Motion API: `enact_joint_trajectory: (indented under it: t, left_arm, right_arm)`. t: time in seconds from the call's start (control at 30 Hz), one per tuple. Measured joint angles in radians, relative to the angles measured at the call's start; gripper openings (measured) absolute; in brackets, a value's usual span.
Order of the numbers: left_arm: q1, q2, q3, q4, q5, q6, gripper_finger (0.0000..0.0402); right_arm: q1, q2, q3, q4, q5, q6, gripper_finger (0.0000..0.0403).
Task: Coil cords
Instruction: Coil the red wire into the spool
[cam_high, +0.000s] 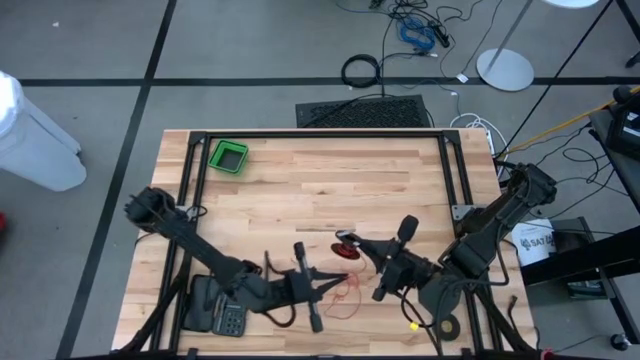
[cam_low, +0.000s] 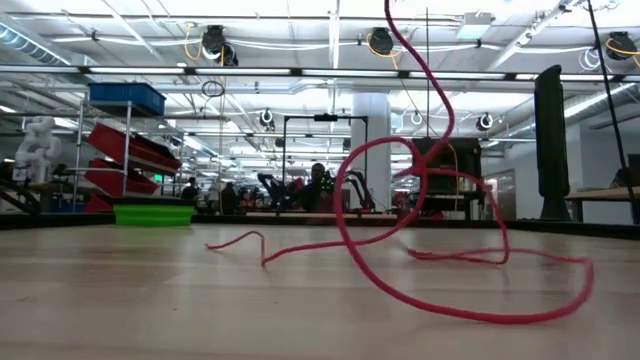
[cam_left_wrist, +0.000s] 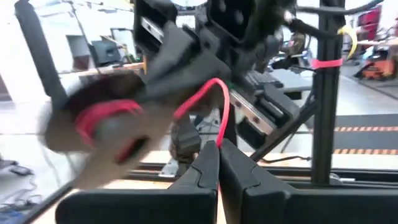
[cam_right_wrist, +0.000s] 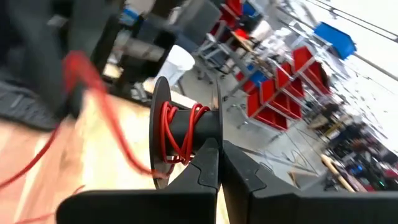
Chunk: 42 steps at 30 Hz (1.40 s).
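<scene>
A thin red cord (cam_low: 400, 250) lies in loose loops on the wooden table, and one strand rises out of the low view's top. Part of it is wound on a small black spool (cam_right_wrist: 186, 134), which also shows in the high view (cam_high: 347, 247). My right gripper (cam_high: 365, 252) is shut on the spool near the table's middle front. My left gripper (cam_high: 340, 286) is just in front of it, shut on the cord. The loose loops (cam_high: 345, 297) lie below both grippers. My left gripper pinches a single strand of the red cord (cam_left_wrist: 220, 138) between its two fingertips. From the fingers the strand arcs up and over toward the spool (cam_left_wrist: 99, 127), slack. My right gripper holds the spool by the rim of one flange, between its two fingers. The spool's round flange (cam_right_wrist: 158, 112) stands upright, between the fingers. The fingers hide the exact place of contact.
A green bin (cam_high: 228, 157) stands at the table's far left and shows in the low view (cam_low: 153, 213). A black keypad device (cam_high: 220, 312) lies at the front left. A black tape ring (cam_high: 450, 325) lies at the front right. A black cable hoop (cam_high: 361, 70) lies on the floor beyond the table.
</scene>
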Motion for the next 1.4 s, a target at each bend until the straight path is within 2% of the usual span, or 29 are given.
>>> enact_joint_trajectory:
  t: [0.27, 0.53, 0.83, 1.17, 1.27, 1.4]
  left_arm:
    - [-0.061, -0.023, 0.0, -0.002, -0.174, 0.127, 0.0001]
    - [-0.093, -0.029, 0.0, -0.002, -0.329, 0.237, 0.0001]
    - [-0.111, -0.029, 0.0, -0.033, -0.333, 0.312, 0.0001]
    - [-0.112, -0.029, 0.0, -0.109, -0.325, 0.303, 0.0001]
    - [-0.11, -0.029, 0.0, -0.106, -0.291, 0.303, 0.0001]
    - [-0.101, -0.029, 0.0, -0.108, -0.187, 0.299, 0.0001]
  right_arm:
    - [0.0, 0.0, 0.0, -0.076, -0.051, -0.007, 0.0]
    - [0.011, 0.0, 0.0, -0.081, -0.205, -0.046, 0.0]
    - [0.072, -0.001, 0.086, -0.169, -0.224, 0.042, 0.0]
    - [0.148, -0.001, 0.127, -0.17, -0.223, 0.064, 0.0]
    - [0.155, -0.001, 0.13, -0.146, -0.222, 0.058, 0.0]
    - [0.156, -0.001, 0.13, -0.113, -0.216, 0.049, 0.0]
